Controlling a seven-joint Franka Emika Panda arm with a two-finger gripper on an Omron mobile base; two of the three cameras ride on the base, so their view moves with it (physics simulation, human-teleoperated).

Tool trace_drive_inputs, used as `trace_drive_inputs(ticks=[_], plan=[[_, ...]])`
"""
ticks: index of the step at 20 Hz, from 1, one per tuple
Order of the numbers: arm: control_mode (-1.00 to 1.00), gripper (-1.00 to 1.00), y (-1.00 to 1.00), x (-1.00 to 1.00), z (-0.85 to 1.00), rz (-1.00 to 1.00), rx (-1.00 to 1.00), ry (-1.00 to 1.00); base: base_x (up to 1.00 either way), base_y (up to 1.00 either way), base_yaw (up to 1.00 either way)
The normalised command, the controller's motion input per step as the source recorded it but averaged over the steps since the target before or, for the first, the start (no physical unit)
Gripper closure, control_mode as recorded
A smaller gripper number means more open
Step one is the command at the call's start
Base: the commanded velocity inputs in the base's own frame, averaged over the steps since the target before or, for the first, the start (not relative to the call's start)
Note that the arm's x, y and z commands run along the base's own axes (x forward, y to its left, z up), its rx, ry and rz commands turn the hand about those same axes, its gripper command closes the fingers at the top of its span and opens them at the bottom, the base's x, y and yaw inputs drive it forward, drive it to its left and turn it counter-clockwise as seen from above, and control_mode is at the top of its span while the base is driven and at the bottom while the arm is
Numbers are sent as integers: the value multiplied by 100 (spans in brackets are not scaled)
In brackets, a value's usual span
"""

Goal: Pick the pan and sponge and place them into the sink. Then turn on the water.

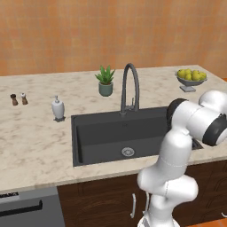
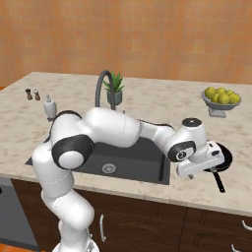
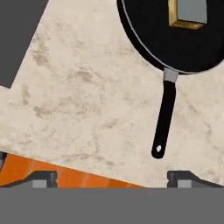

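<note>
The black pan (image 3: 153, 39) lies on the marble counter to the right of the sink (image 1: 88, 133), and its dark handle (image 3: 165, 118) points toward the counter's front edge. Inside the pan sits the sponge (image 3: 188, 13), yellow with a grey top. My gripper (image 3: 116, 179) hovers above the counter beside the handle, open, with nothing between its fingertips (image 3: 43, 179). In the right base view the hand (image 2: 197, 160) covers the left part of the pan (image 2: 225, 156). No water falls from the arched faucet (image 1: 130, 86), and the sink basin holds nothing but its drain.
A grey fruit bowl (image 1: 190, 77) stands at the back right. A potted plant (image 1: 105, 81) sits behind the faucet, a soap dispenser (image 1: 57, 108) left of the sink, and two small shakers (image 1: 18, 99) far left. The counter's front edge (image 3: 65, 168) runs just under the hand.
</note>
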Motion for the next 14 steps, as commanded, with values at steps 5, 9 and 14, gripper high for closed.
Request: trace_drive_inputs(ticks=[5, 9, 14], plan=[[-100, -100, -39, 1, 13, 0, 3, 20, 0, 0, 0], [-100, -100, -45, 0, 4, 0, 9, 5, 0, 0, 0], [-100, -100, -44, 0, 4, 0, 12, 0, 0, 0, 0]])
